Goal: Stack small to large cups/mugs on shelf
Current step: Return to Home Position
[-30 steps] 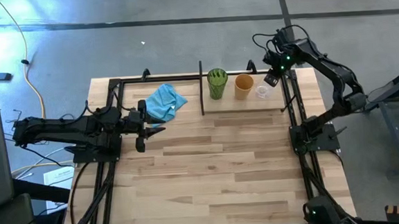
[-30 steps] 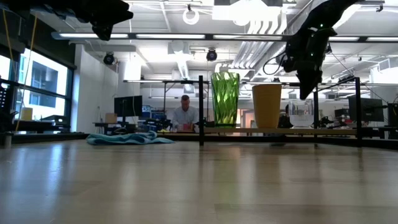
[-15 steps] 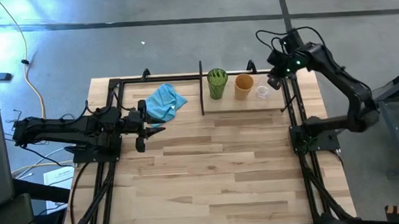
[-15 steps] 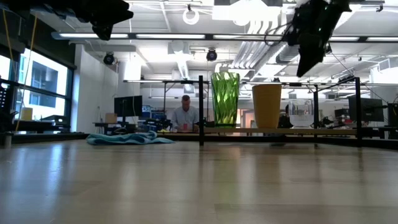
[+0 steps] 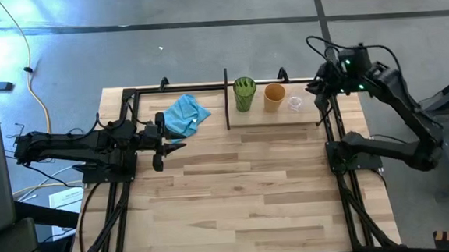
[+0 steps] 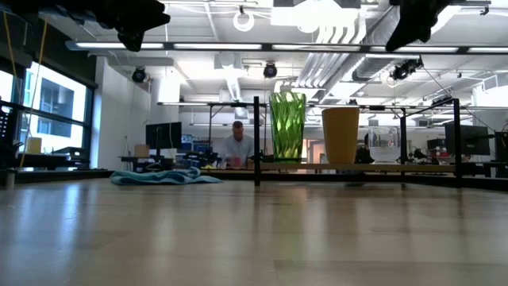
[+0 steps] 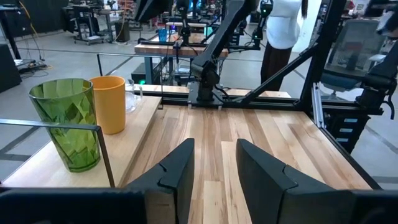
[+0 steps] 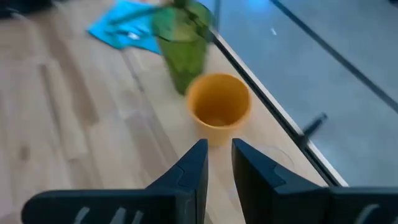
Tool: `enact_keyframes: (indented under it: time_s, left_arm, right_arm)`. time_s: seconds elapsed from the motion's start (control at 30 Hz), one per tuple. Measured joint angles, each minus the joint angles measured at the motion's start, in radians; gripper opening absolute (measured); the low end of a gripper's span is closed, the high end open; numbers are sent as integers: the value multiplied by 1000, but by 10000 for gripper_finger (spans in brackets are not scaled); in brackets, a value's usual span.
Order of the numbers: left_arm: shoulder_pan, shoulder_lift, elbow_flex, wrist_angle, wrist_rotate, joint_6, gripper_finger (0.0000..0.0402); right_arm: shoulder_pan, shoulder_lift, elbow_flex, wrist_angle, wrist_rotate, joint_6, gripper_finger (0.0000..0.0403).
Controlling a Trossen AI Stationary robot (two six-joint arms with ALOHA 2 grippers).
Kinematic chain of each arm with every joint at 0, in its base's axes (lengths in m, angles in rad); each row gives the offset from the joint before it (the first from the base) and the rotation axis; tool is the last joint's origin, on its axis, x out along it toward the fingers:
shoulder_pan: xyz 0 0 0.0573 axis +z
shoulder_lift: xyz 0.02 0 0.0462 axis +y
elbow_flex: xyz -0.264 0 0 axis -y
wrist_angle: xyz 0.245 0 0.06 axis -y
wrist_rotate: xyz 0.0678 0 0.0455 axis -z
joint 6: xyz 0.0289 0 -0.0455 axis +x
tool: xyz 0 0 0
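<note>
Three cups stand in a row on the shelf (image 5: pixel 311 117), a light board in a black frame at the table's far right. They are the green ribbed tumbler (image 5: pixel 244 93), the orange cup (image 5: pixel 274 96) and the tiny clear glass (image 5: pixel 295 103). My right gripper (image 5: pixel 317 87) hangs high above the shelf's right end, just right of the glass. It is slightly open and holds nothing, and in its wrist view the orange cup (image 8: pixel 219 109) lies ahead. My left gripper (image 5: pixel 169 147) waits open over the table's left, near the blue cloth.
A blue cloth (image 5: pixel 185 115) lies left of the shelf's upright black divider (image 5: pixel 227 99). Black frame rails run along the table's left and right sides. Bare wood fills the table's middle and near part. A person (image 6: pixel 236 145) sits in the room beyond.
My right gripper has risen well above the shelf and drawn back from the clear glass toward the table's right edge. The three cups have stayed where they stood.
</note>
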Motion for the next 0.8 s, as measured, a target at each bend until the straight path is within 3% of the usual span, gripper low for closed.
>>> enact_keyframes:
  time_s: [0.53,0.8]
  left_arm:
    - [0,0,0,25,27,-24,108]
    - [0,0,0,25,31,-27,108]
  right_arm:
    - [239,-228,-29,102,-160,132,64]
    - [346,-310,-153,301,-224,142,64]
